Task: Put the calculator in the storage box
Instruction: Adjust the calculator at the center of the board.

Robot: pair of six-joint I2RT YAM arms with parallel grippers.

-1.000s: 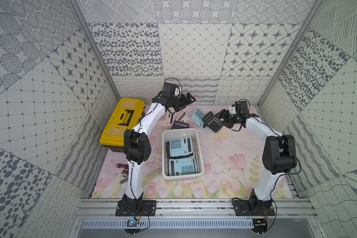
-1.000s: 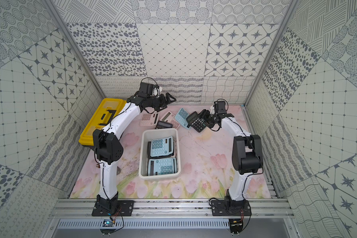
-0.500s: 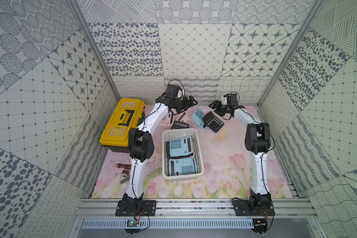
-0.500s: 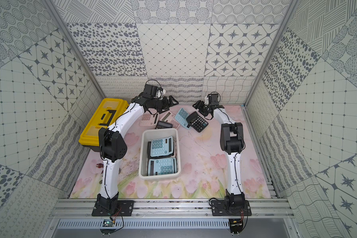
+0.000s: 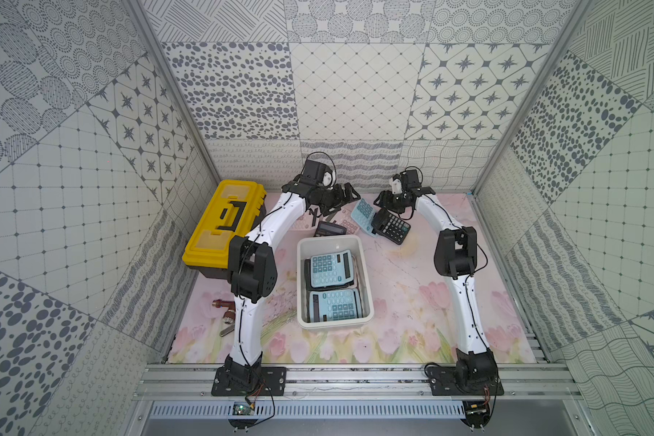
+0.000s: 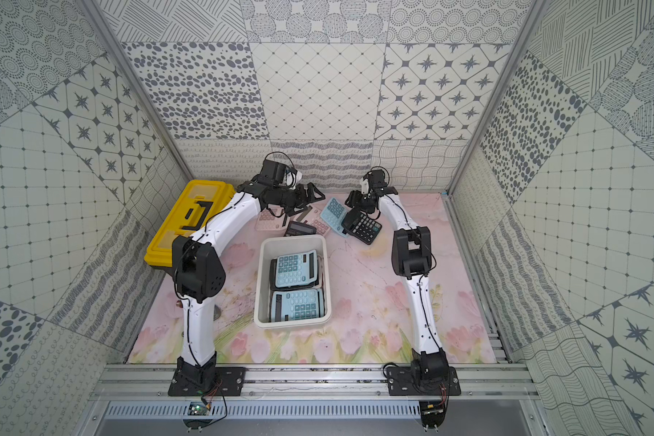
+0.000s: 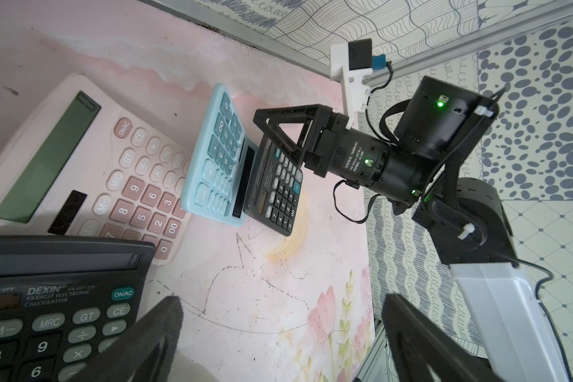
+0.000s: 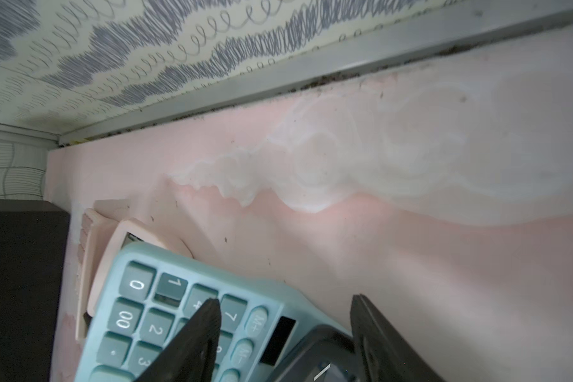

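Observation:
The white storage box [image 5: 300,287] [image 6: 259,287] stands mid-table with two light-blue calculators lying in it. Behind it lie loose calculators: a small black one [image 5: 391,228] [image 8: 318,357], a light-blue one [image 5: 363,215] [image 8: 179,314], a pink one [image 7: 90,158] and a larger black one [image 7: 47,314]. My right gripper [image 5: 384,200] [image 8: 285,317] is open and straddles the far end of the larger black calculator, one finger over the light-blue keys. My left gripper [image 5: 346,192] [image 7: 285,330] is wide open high above the table near the small black calculator, holding nothing.
A yellow-lidded black toolbox [image 5: 223,222] sits at the back left against the wall. Small metal parts [image 5: 227,313] lie near the left arm's base. The back wall rail [image 8: 278,79] runs close behind both grippers.
The right arm has swung inward and stretched toward the back wall, bringing its gripper over the larger black calculator's far end, with its jaws slightly narrower. The left gripper came down slightly.

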